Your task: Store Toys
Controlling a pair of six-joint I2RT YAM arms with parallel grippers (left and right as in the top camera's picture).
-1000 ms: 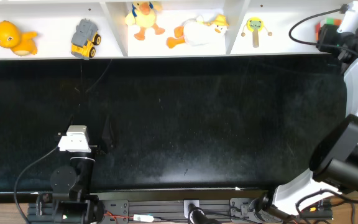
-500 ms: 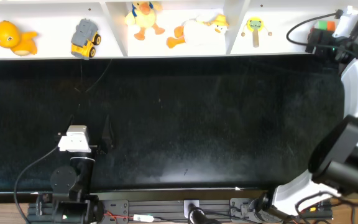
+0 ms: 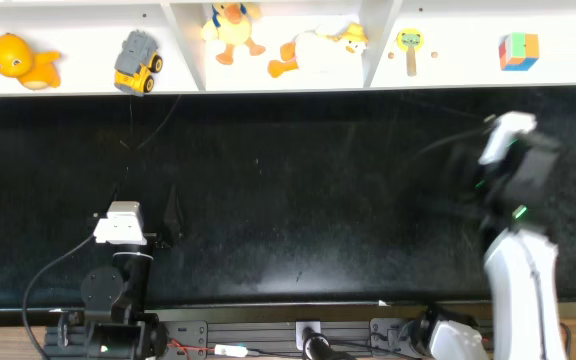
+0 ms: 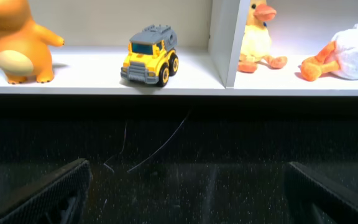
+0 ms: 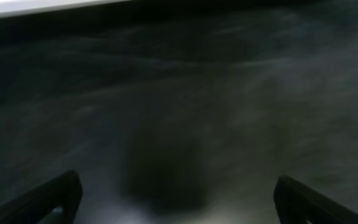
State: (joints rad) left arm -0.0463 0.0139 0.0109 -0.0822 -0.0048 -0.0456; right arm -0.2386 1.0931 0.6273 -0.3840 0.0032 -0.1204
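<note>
All my toys are on the long white shelf (image 3: 78,80) with its three compartments. In the left compartment, the orange plastic duck-ish figure (image 3: 23,58) stands at the outer end. The yellow and grey toy truck (image 3: 138,62) sits beside it, closer to the divider. In the middle compartment, the yellow plush duck (image 3: 232,30) sits upright just past that divider, and the white plush duck with orange feet (image 3: 318,50) lies on its side next to it. In the right compartment, the little wooden rattle with a green and yellow face (image 3: 410,45) is by the divider. The multicoloured block cube (image 3: 519,50) sits well apart from it, toward the shelf's outer end.

My right pincer (image 5: 182,199) hangs over the black table top (image 3: 318,180) in front of the shelf's right compartment, fingers spread wide and empty. It's a blur from overhead, so I can't tell how close it is to the shelf's front edge. My left pincer (image 4: 185,196) is well above the same table top, well back from the shelf. It faces the left compartment with the truck almost straight ahead, and it's spread wide and empty too.
</note>
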